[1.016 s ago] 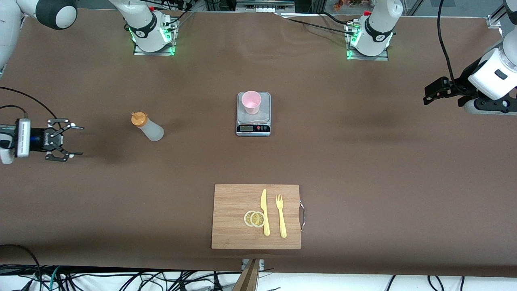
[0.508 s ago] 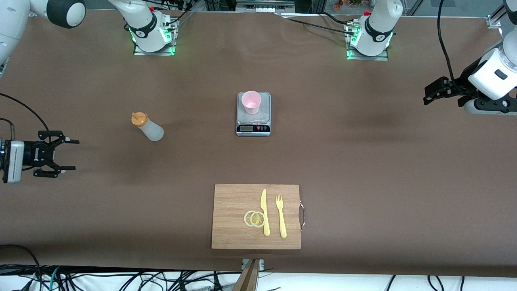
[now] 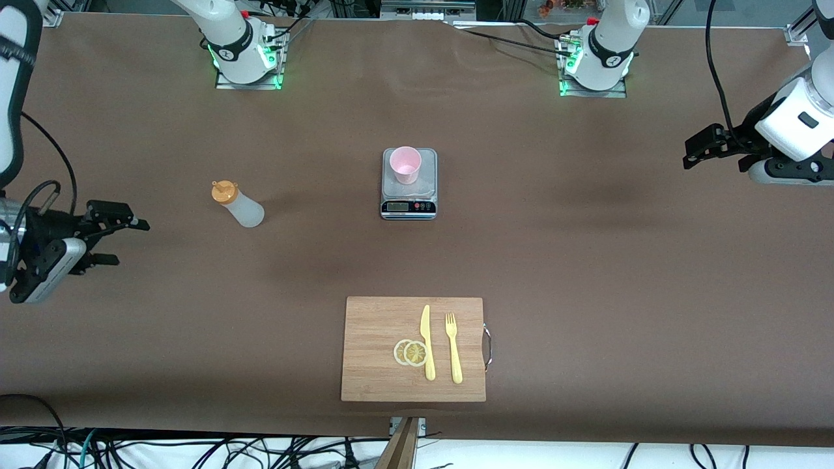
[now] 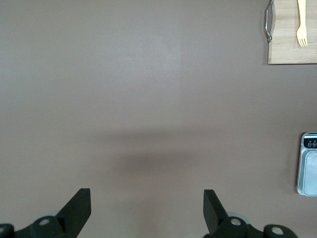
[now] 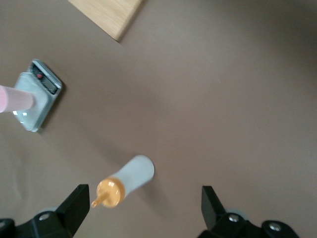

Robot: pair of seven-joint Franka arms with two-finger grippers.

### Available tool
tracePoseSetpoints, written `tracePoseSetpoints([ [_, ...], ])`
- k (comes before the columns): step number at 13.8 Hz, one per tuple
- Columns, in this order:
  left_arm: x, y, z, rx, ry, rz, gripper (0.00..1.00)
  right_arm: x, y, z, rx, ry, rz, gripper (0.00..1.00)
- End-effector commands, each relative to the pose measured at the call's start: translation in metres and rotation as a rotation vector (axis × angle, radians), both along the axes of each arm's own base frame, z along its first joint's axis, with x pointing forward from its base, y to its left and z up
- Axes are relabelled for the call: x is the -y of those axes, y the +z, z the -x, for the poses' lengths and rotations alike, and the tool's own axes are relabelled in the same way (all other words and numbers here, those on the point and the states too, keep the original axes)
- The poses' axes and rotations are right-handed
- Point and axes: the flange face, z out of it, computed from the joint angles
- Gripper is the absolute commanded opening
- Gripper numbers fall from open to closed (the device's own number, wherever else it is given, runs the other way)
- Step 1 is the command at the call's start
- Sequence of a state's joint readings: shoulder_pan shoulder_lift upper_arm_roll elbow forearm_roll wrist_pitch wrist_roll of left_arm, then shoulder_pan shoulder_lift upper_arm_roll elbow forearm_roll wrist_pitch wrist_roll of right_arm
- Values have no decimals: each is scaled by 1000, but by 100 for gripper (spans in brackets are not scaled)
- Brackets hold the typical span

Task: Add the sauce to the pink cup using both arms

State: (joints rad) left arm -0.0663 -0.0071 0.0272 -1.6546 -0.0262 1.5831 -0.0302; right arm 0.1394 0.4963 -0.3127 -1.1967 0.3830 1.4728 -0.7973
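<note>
Both grippers hung wide open and empty, right gripper [image 3: 120, 242] near the bottle [image 3: 238, 204], left gripper [image 3: 700, 148] waiting; a skewed approach risked toppling it.

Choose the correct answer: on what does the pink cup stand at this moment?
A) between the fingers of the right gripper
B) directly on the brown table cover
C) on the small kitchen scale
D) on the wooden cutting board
C: the pink cup stands upright on the platform of the scale, near the middle of the table, apart from both grippers.
</note>
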Motion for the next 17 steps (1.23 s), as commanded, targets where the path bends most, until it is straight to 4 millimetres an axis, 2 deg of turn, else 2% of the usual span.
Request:
tracePoseSetpoints([
  [1,-1,6,-1,-3,-16,-29,100,-8,31,28,-8,-48,120,100],
  [2,-1,6,-1,-3,-16,-30,100,-4,40,35,2,-42,145,100],
  [5,-1,6,-1,-3,-16,-30,100,8,51,51,12,-42,209,100],
  [8,-6,6,-1,-5,-12,-30,100,23,73,66,96,-59,277,100],
  [10,-9,5,-1,-7,-7,-29,100,51,90,75,154,-111,278,100],
  [11,-9,5,-1,-6,-7,-30,100,55,95,78,183,-118,278,100],
  [14,-10,5,-1,-8,-6,-30,100,85,88,93,146,-217,272,100],
  [17,-9,5,-1,-8,-9,-30,100,83,89,100,91,-355,280,100],
])
